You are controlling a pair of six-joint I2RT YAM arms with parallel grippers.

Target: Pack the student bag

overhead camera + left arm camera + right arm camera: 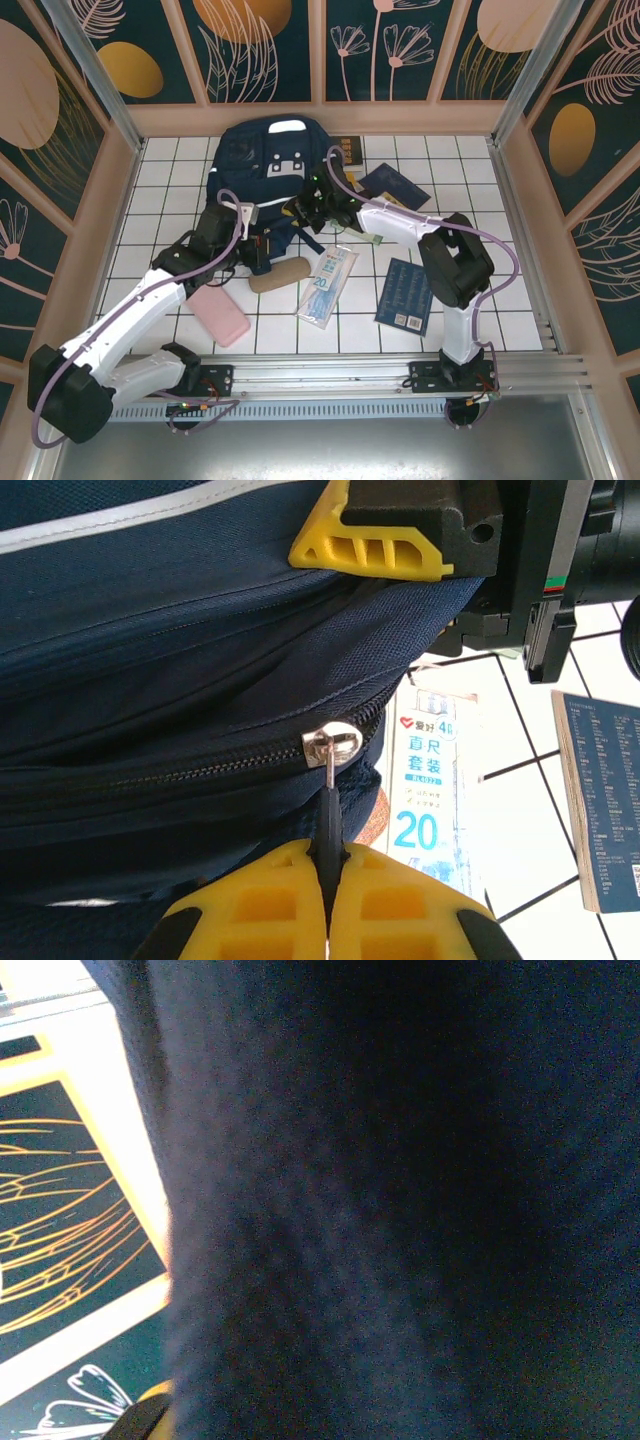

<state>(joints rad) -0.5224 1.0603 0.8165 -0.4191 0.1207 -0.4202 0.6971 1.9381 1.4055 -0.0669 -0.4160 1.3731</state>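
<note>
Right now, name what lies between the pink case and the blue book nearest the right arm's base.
In the top view, the ruler pack lies on the tiles between pink case and blue book.

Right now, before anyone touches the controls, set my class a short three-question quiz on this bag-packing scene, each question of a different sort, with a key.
1. True or false: the jaws of the left gripper are shut on the zipper pull of the student bag.
2. Multiple choice: where does the pink case lie? A on the table; B inside the bag; C on top of the bag.
3. Fill the gap: the ruler packet lies between the brown case and the ____ book.
Key: 1 true; 2 A; 3 blue.
</note>
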